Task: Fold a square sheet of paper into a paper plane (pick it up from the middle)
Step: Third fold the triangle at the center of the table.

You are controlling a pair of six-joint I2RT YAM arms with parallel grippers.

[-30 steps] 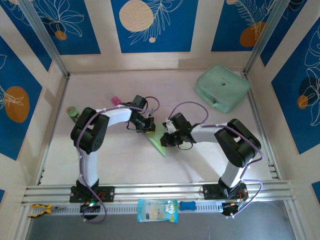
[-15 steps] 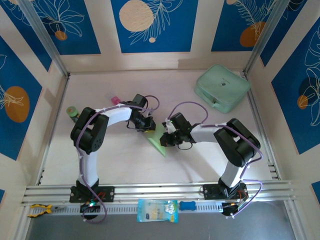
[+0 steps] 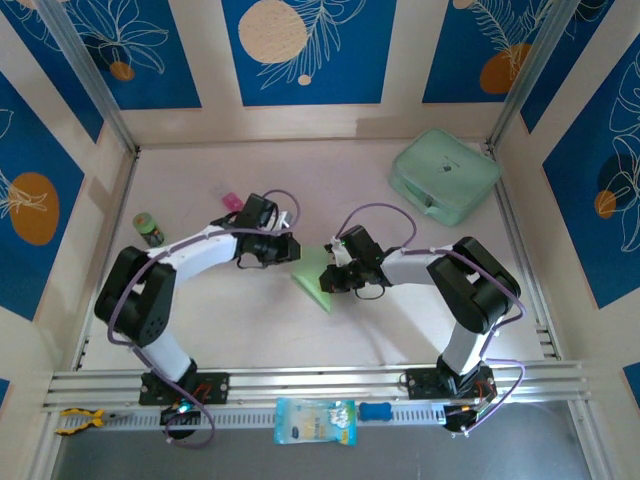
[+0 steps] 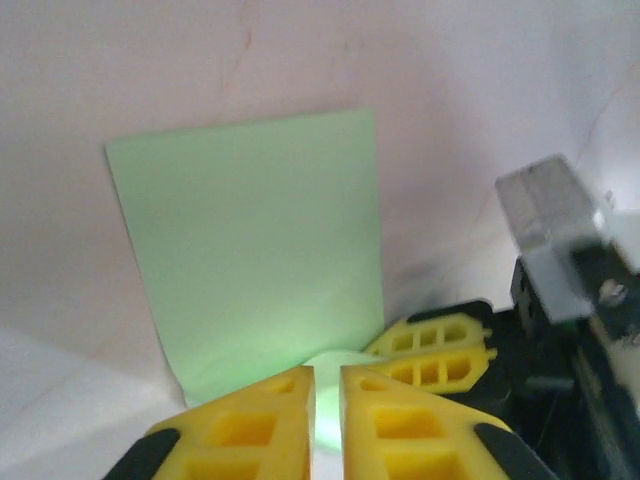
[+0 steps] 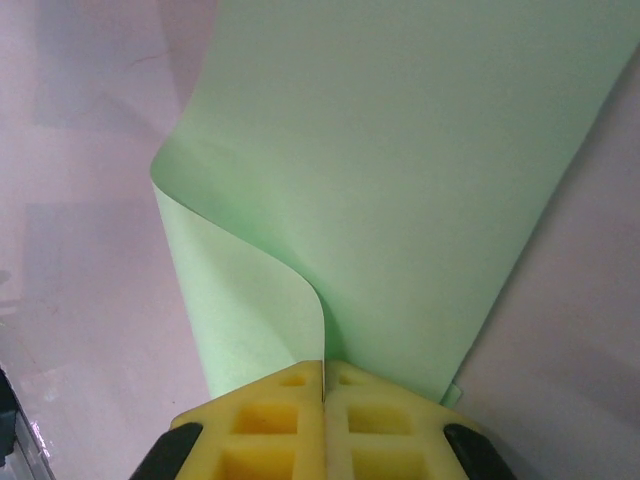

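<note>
One thin pale-green paper square (image 5: 400, 150) is clenched edgewise by the right tool (image 5: 323, 372) for folding; the left tool (image 4: 327, 378) grips nothing.

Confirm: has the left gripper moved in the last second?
Yes: the left gripper shifted slightly left, away from the mint zip case, toward the green bottle.

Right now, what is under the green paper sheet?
The paper sheet lies on the pale table, with one edge curled up and pinched in the right end effector. Whatever is beneath its flat part is covered.
</note>
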